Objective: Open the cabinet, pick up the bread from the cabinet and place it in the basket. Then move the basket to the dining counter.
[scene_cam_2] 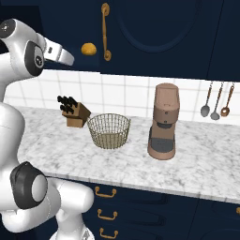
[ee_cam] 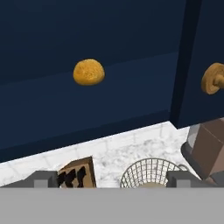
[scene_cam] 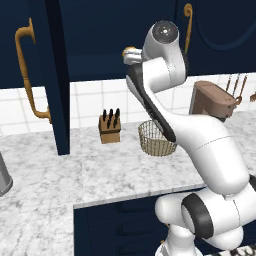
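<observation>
Marble worktop (scene_cam_2: 197, 164) is running beneath the dark navy cabinet (scene_cam: 100, 35), whose left door (scene_cam: 52, 75) is standing swung out towards the room, its long golden-brown handle (scene_cam: 27, 75) facing away from the robot. Inside the opened cabinet, the bread (ee_cam: 89, 72) is sitting on the shelf as a small orange-yellow lump, and in the hand view it is lying ahead of and above the gripper (ee_cam: 111, 178), well apart from the finger tips (ee_cam: 42, 178). Those tips are standing wide at either side of the view with nothing between them, so the gripper is released and carrying nothing. The basket (scene_cam_2: 109, 130) is waiting on the worktop below, between the knife block (scene_cam_2: 74, 112) and the brown coffee machine (scene_cam_2: 164, 122), directly under the stretch of shelf where the bun is resting. The step in hand looks like the reach for the bread. To do it well, the hand probably needs raising until the bun is centred between the tips, then advancing straight into the cabinet with the jaws kept wide, staying clear of the shelf edge and the shut right door (ee_cam: 205, 61). Closing gently around the widest part of the rounded lump should keep it from squirting out sideways.
</observation>
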